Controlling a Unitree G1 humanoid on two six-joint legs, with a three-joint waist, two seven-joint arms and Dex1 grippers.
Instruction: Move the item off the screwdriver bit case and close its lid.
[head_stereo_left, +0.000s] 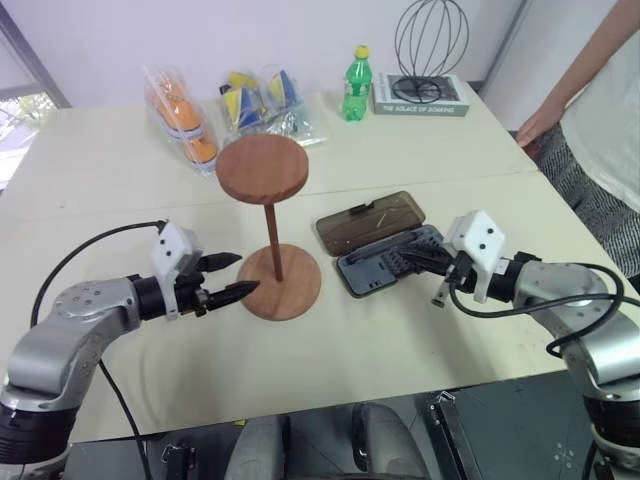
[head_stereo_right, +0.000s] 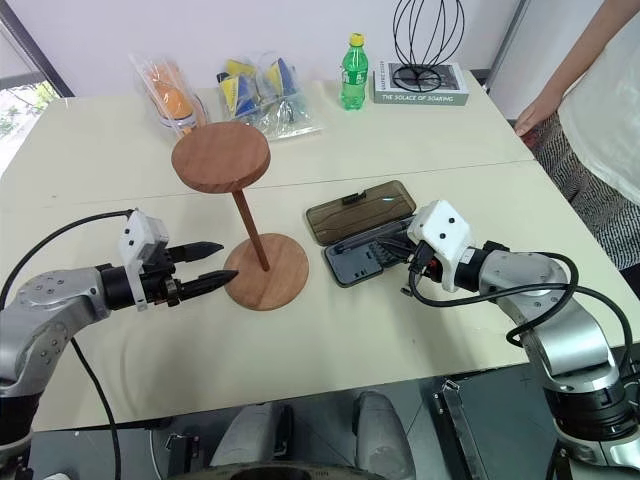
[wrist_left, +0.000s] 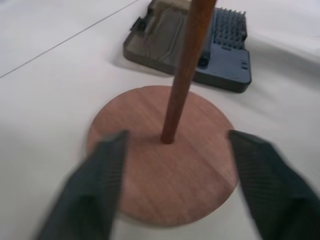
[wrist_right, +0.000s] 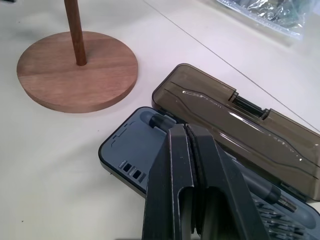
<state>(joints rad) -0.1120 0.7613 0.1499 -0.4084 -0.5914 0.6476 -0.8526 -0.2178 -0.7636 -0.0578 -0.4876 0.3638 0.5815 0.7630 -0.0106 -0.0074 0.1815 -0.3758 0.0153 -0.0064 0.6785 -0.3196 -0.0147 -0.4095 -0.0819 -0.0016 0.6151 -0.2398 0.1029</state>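
1. The wide cream desk (head_stereo_left: 120, 190) carries everything, and a person (head_stereo_left: 600, 130) stands at its far right edge.
2. The wooden stand (head_stereo_left: 272, 230) sits upright on the desk just left of the bit case, clear of it, its round base flat on the surface and its top disc up on the thin rod.
3. The bit case (head_stereo_left: 385, 262) lies open right of the stand, dark tray toward the robot, rows of bits showing at one end.
4. The lid (head_stereo_left: 372, 222) lies flat behind the tray, swung fully back on its hinge, smoky brown.
5. The left gripper (head_stereo_left: 228, 275) hovers just left of the stand's base, fingers (wrist_left: 100, 175) spread wide toward the thin rod, holding nothing.
6. The right gripper (wrist_right: 190, 145) hangs over the tray's right part, fingers pressed together, nothing between them.
7. At the back: bagged items (head_stereo_left: 230, 105), a green bottle (head_stereo_left: 356, 84), a book (head_stereo_left: 420, 95) under a wire ornament (head_stereo_left: 430, 40).
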